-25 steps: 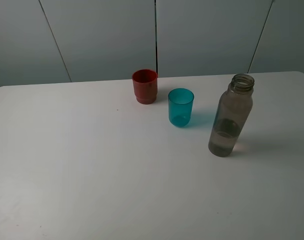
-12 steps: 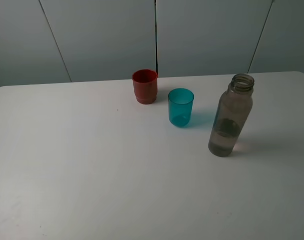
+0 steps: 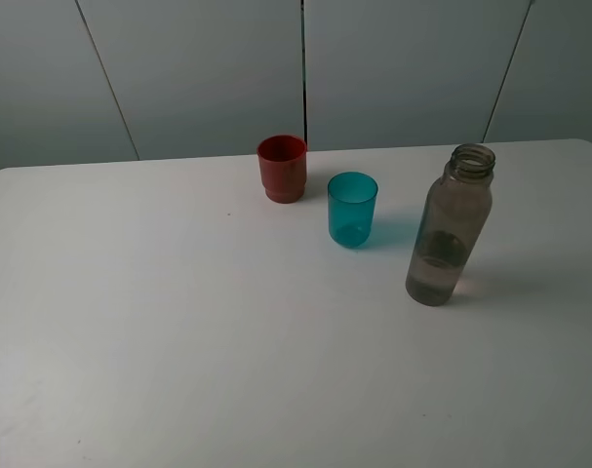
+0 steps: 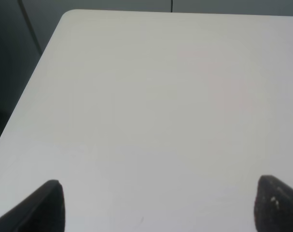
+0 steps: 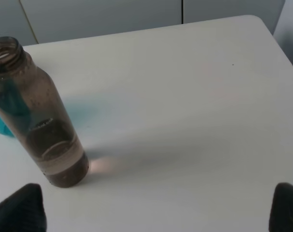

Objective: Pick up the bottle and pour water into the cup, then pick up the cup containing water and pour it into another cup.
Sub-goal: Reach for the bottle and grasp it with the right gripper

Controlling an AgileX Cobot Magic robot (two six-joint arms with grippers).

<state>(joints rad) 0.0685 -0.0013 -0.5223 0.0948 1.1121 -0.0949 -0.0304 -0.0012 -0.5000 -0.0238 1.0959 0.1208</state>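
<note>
Standing upright near the teal cup point(image 3: 352, 209), the bottle point(image 3: 450, 229) is looking light, stiff and slick, inviting a mid-body grip; the right gripper point(image 5: 152, 212) and left gripper point(image 4: 159, 208) are gaping wide, holding nothing.

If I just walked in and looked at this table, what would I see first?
The tall smoky bottle stands out first, upright on the right side of the white table, with some water low inside. Then come two bright cups farther back near the middle: the teal cup just left of the bottle, and the red cup farther back still, to its left.
</note>
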